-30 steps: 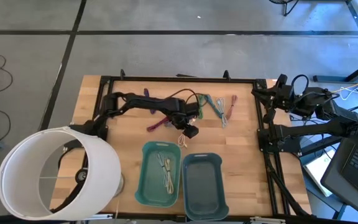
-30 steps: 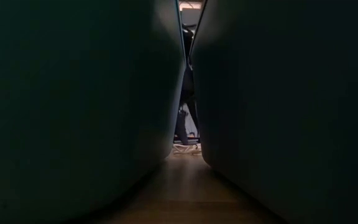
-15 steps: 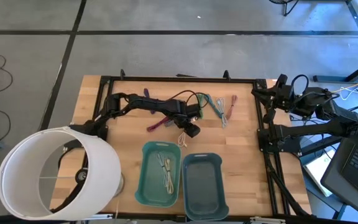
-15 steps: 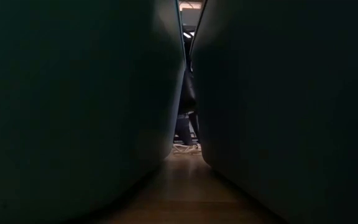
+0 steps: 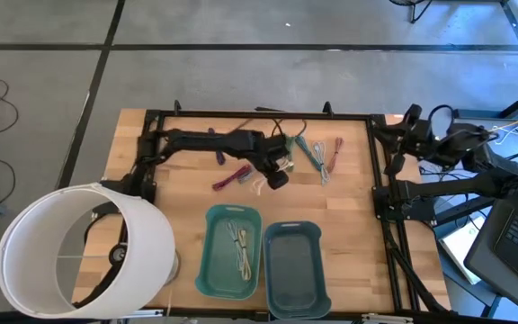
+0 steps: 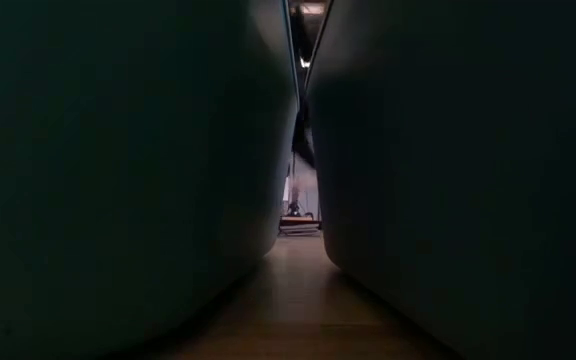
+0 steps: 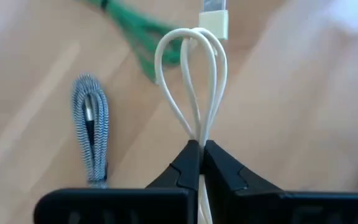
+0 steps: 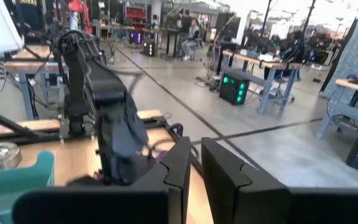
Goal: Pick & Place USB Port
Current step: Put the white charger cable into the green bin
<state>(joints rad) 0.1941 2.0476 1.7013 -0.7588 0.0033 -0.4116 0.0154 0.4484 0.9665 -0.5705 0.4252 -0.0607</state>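
My left gripper (image 5: 275, 178) is over the middle of the table, shut on a white looped USB cable (image 7: 191, 81) whose plug (image 7: 214, 9) is at the loop's far end. A grey braided cable (image 7: 92, 127) and a green cable (image 7: 135, 34) lie on the wood beneath it. More cables lie on the table: purple (image 5: 230, 177), green (image 5: 297, 144), grey (image 5: 318, 158) and red (image 5: 335, 157). The teal bin (image 5: 212, 261) holds several cables. My right gripper (image 8: 196, 152) waits slightly open, held high at the table's right edge (image 5: 396, 135). My left gripper pinches several strands of the white cable's loop (image 7: 199, 132) between its two fingertips, coming from above and slanting down. The loop and plug reach out beyond the fingertips, and more cable runs back between the fingers (image 7: 201, 199). The cable appears raised off the wood.
A blue-grey bin (image 5: 317, 270) stands right of the teal one at the near edge; their walls (image 6: 118, 180) (image 6: 468, 180) fill the low view. A large white lampshade (image 5: 79, 252) covers the near left corner. A black frame (image 5: 259, 114) borders the table.
My left gripper has taken hold of the white cable and gone up and slightly toward the far edge, rolling a little. The cable, which lay on the wood beside the teal bin's far rim, now hangs from the fingers.
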